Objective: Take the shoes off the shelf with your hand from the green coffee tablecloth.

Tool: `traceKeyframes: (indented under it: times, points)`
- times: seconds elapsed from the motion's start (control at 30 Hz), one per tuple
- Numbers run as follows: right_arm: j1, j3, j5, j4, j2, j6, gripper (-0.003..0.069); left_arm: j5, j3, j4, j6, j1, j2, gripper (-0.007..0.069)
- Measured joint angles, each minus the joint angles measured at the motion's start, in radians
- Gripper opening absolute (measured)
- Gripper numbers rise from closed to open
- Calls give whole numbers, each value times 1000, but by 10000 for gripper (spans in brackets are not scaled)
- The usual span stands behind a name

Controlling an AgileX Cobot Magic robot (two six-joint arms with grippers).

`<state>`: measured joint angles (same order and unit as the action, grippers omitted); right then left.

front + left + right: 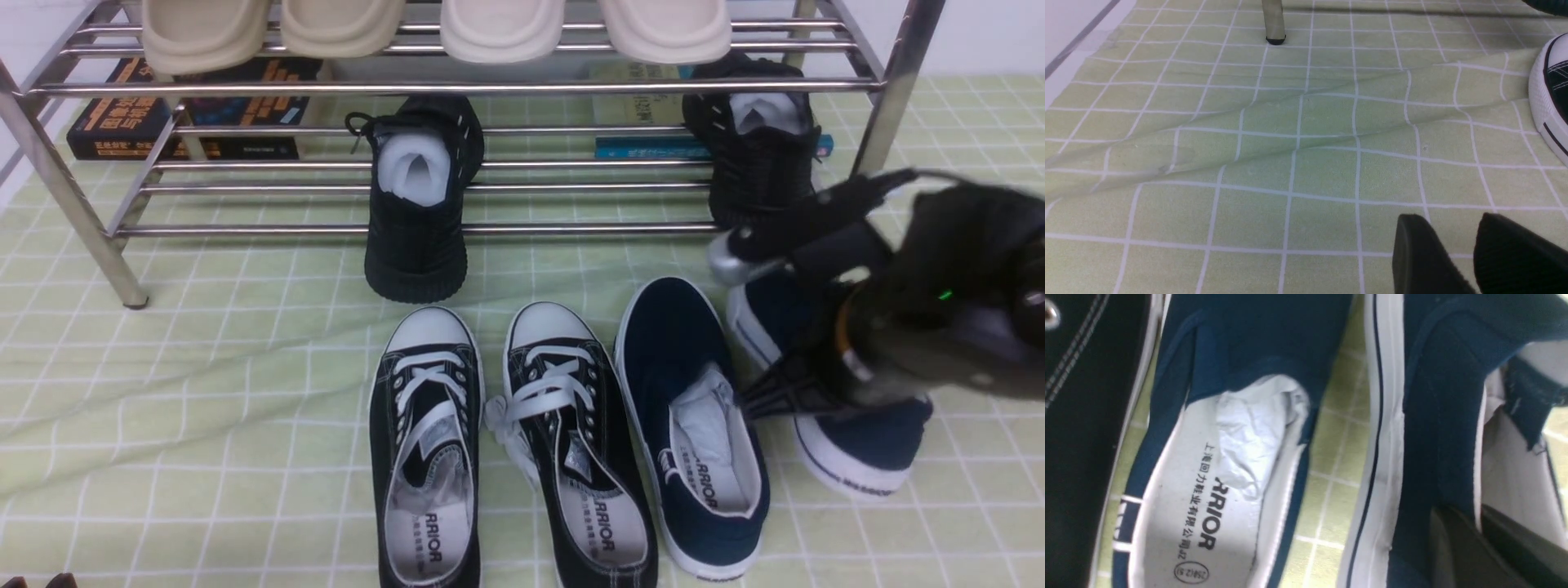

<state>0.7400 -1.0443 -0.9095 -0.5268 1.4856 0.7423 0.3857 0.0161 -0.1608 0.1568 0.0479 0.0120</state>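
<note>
Pinched in right gripper: thin collar wall of one navy shoe, sole likely too wide to span. Both shoes on green tablecloth before shelf; left gripper parted, empty, idle.

2 shoes on tablecloth | right of 2 lace-up sneakers | before shelf
</note>
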Motion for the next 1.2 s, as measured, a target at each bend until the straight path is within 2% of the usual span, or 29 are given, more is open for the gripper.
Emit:
traceKeyframes:
  times: [0.2,0.43,0.73,0.93,1.03,1.1,1.2]
  points:
    - [0,-17,-19,-1,-35,-3,41,0,0,0,0,0,0,239]
    - [0,-17,6,-4,77,-3,41,0,0,0,0,0,0,239]
    - [0,-19,20,71,158,-26,69,0,0,0,0,0,0,239]
    - [0,-19,11,190,161,-110,183,0,0,0,0,0,0,239]
    - [0,-37,-23,234,157,-156,335,0,0,0,0,0,0,239]
    - [0,-60,-61,255,142,-186,380,0,0,0,0,0,0,239]
    - [0,-94,-120,269,108,-226,398,0,0,0,0,0,0,239]
